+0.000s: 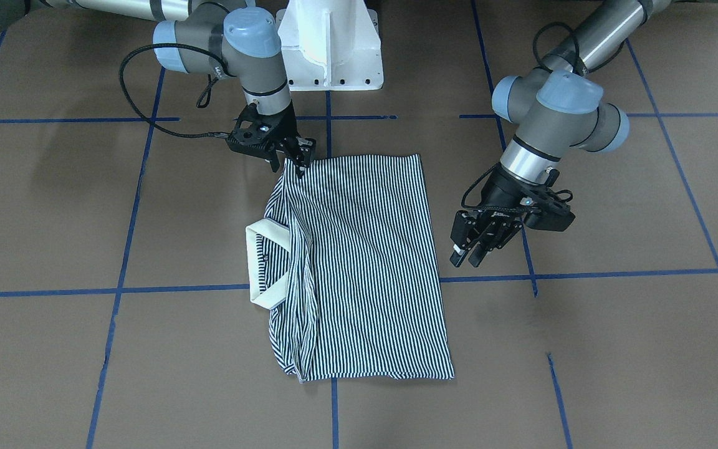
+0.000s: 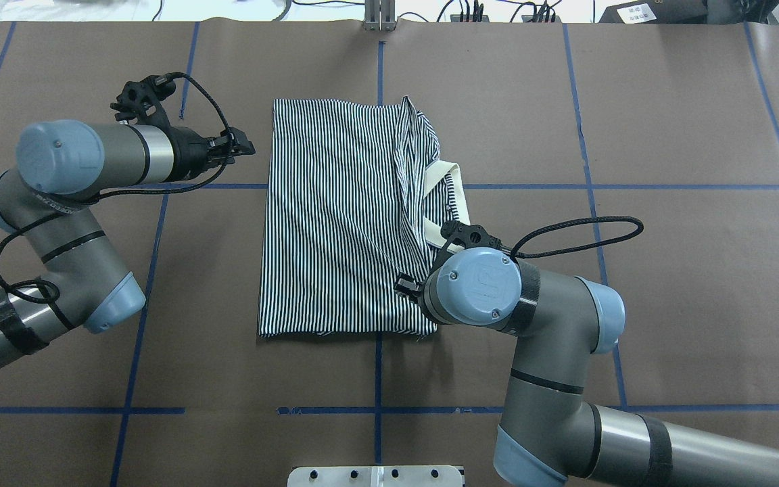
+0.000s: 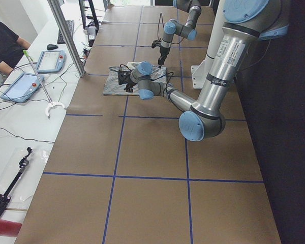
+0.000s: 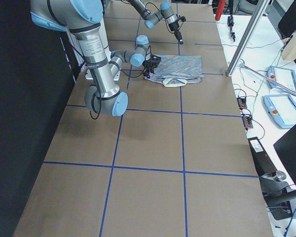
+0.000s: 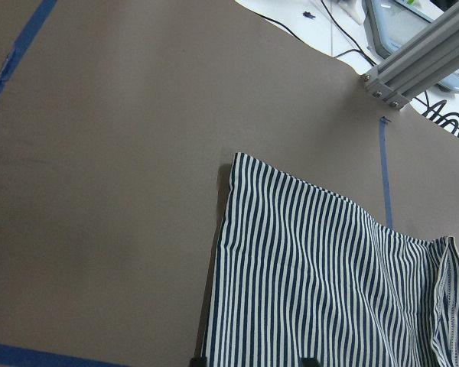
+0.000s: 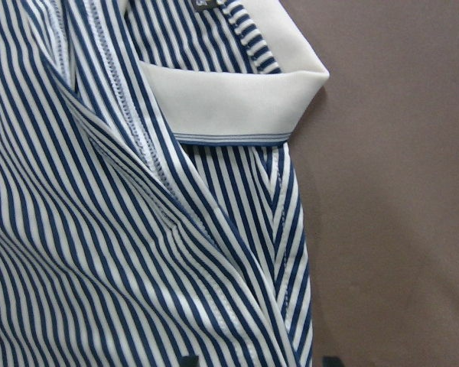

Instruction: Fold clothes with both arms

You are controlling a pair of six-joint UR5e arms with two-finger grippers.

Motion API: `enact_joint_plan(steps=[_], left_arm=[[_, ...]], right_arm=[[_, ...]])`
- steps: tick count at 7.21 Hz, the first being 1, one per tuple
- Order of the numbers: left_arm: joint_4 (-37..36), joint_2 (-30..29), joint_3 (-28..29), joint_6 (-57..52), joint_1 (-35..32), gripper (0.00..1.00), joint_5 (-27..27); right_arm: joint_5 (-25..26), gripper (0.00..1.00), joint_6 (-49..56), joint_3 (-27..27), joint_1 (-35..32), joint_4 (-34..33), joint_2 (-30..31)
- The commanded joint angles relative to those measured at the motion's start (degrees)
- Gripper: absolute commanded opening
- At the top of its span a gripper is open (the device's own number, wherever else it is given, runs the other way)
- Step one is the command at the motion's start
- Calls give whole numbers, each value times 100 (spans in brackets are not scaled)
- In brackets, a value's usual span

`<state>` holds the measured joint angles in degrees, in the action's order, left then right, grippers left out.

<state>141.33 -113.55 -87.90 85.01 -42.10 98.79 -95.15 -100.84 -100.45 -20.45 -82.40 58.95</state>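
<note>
Polo shirt, neck tag illegible

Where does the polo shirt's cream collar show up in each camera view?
Front-facing: cream fabric collar, left edge of the navy-and-white striped polo shirt.
Overhead: collar, shirt's right edge.
Exterior left: cannot tell.
Exterior right: collar, shirt's near edge.
Left wrist: not in it.
Right wrist: collar, top centre.
Landmark: that shirt.
</note>
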Motion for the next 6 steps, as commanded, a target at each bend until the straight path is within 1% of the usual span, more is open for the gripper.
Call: enact_joint_plan(steps=[1,6], left_arm=[[0,-9,1,7,0,51,0],[0,-9,-61,7,0,51,0]], right_arm=[[5,67,-295,26,6,-4,-51],[5,73,-612,175,33,-13,-59]])
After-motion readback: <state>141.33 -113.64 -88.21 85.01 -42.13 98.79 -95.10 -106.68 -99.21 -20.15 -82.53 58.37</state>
